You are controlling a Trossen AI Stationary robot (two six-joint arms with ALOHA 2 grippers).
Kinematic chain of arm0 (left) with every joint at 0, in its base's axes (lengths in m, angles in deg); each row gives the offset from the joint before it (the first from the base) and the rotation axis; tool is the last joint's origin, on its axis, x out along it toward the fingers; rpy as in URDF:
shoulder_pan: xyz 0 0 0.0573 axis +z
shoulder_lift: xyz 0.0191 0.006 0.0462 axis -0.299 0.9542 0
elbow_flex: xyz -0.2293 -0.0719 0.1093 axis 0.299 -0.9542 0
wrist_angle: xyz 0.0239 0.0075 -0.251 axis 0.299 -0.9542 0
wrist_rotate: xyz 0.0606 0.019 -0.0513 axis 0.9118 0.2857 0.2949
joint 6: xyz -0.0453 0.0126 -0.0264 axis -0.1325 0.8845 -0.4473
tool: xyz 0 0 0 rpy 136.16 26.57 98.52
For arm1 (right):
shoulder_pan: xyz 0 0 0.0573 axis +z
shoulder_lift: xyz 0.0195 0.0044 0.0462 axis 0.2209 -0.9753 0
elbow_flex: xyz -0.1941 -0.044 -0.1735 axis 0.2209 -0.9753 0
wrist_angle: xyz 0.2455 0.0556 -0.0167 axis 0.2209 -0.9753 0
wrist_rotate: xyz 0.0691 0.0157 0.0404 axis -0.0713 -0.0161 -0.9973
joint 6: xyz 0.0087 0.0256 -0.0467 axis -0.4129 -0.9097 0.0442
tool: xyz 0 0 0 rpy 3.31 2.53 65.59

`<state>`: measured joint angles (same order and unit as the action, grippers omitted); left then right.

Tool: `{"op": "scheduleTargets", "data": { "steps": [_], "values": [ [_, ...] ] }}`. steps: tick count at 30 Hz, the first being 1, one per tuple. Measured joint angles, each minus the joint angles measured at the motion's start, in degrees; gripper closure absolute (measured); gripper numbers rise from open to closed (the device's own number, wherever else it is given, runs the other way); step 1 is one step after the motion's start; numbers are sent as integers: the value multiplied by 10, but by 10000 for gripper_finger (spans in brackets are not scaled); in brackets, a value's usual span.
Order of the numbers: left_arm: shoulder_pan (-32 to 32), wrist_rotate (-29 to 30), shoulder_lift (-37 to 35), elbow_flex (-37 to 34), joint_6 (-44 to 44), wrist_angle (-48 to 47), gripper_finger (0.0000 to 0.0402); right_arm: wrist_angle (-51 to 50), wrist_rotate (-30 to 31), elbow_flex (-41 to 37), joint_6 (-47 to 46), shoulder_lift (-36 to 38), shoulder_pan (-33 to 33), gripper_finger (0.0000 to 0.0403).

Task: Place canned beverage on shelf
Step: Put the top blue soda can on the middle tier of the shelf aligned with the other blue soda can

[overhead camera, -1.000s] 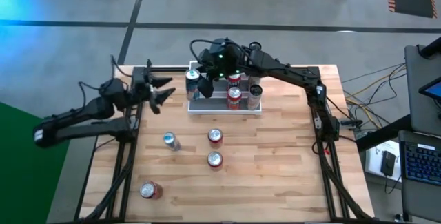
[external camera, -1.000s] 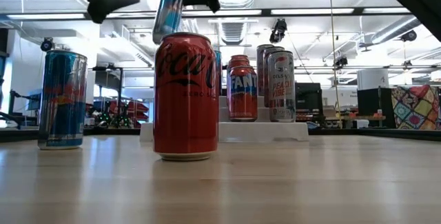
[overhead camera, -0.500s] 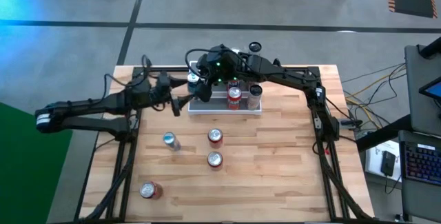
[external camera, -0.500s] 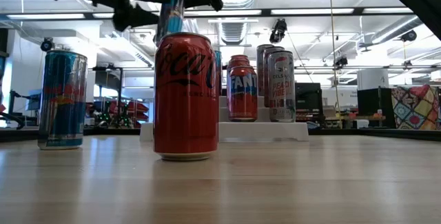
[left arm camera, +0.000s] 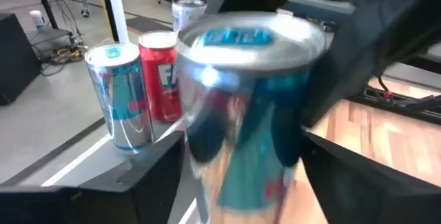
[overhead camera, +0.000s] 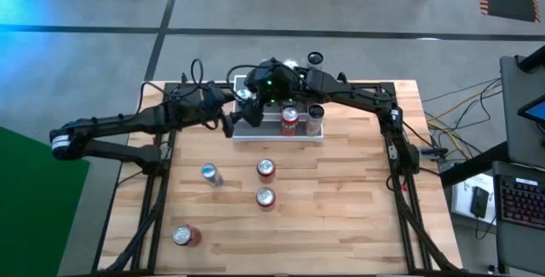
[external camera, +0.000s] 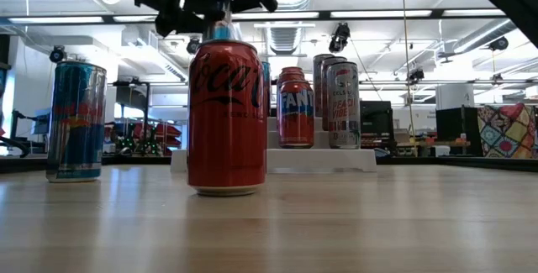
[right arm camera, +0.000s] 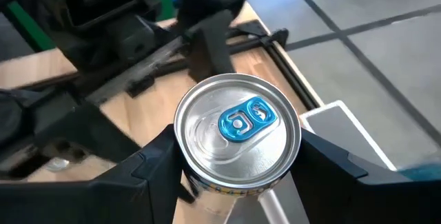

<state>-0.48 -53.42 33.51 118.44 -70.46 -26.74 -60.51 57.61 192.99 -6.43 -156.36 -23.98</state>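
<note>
The left gripper point(overhead camera: 228, 122) reaches in beside the shelf's left end, its fingers standing apart on either side of a slim blue can point(left arm camera: 238, 114) without clearly pressing on it; whether they touch the wall cannot be told. The right gripper point(right arm camera: 234, 182) holds that same slim blue can from above, fingers closed on its body just under the rim, over the left end of the shelf point(overhead camera: 302, 135).

On the shelf stand a red can point(overhead camera: 289, 118) and a silver can point(overhead camera: 315, 115), with more behind them. In front of it, loose on the table point(overhead camera: 358, 217), are a blue can point(overhead camera: 209, 173), two red-topped cans point(overhead camera: 266, 169) and a can standing upright near the front edge.

The held can looks rigid but thin-walled and smooth, likely slippery and easy to dent. Mid-body, with pads on opposite sides, seems the safest hold.
</note>
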Motion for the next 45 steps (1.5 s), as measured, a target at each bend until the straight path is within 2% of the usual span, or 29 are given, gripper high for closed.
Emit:
{"op": "scheduleTargets", "data": {
  "steps": [5,8,11,21,24,32,36,40,45],
  "values": [
    [10,-10,-8,-7,1,1,173,-1,10,0,2,1,1,187],
    [25,-41,-3,-7,4,8,185,-2,14,0,0,1,1,182],
    [35,-62,7,-7,3,16,182,-2,17,0,-1,1,1,177],
    [44,-73,19,-6,10,31,172,-9,29,-1,0,1,1,175],
    [46,-73,17,-6,5,35,161,-5,29,-1,3,1,1,175],
    [47,-86,25,-5,0,61,96,1,15,-1,10,1,4,175],
    [53,-85,31,-5,0,65,89,0,18,-1,11,1,2,175],
    [53,-86,34,-5,-2,66,108,-2,9,-1,12,1,2,175],
    [53,-86,34,-5,4,73,160,0,9,0,15,1,1,174]
  ]
}}
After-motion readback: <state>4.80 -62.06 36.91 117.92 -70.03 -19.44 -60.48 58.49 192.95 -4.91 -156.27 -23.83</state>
